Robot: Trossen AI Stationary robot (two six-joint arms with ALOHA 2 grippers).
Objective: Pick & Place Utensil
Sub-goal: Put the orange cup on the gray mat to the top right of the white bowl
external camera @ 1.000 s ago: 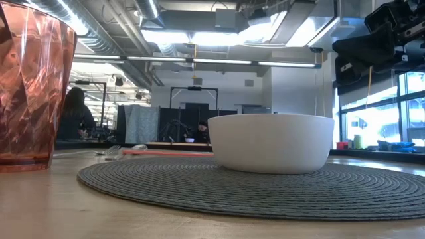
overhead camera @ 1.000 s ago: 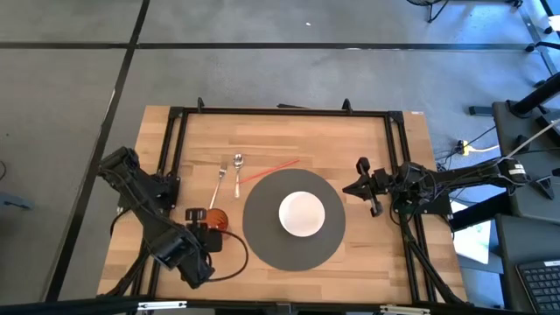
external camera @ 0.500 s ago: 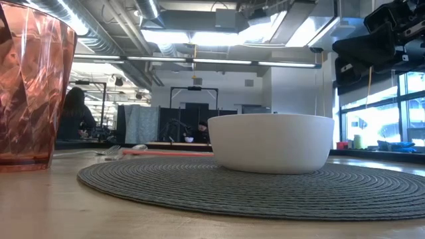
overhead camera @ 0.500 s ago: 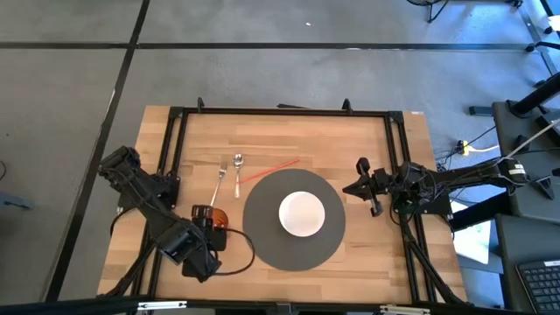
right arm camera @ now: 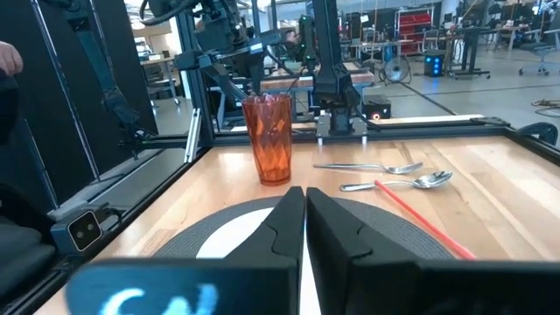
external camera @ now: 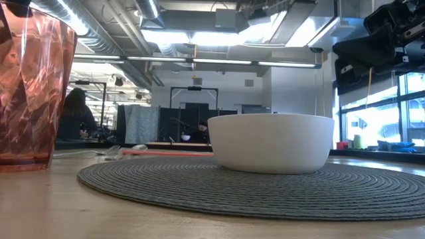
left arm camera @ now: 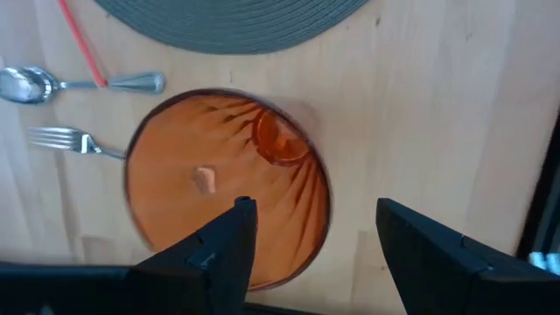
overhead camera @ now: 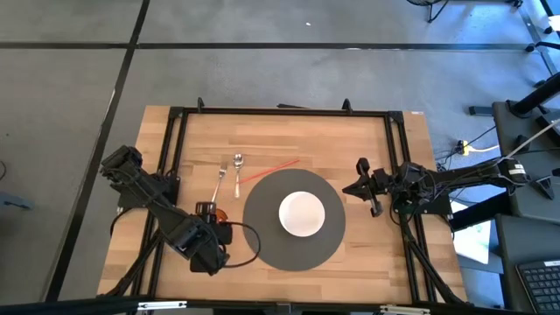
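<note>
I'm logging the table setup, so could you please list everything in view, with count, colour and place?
Table: one, light wood.
Placemat: one, grey, round, table centre.
Bowl: one, white, on the placemat.
Cup: one, orange-red, upright, left of the placemat.
Fork: one, silver, beyond the cup.
Spoon: one, silver, beside the fork.
Straw: one, red, near the spoon.
Left gripper: open, above the cup.
Right gripper: shut, right of the placemat.
</note>
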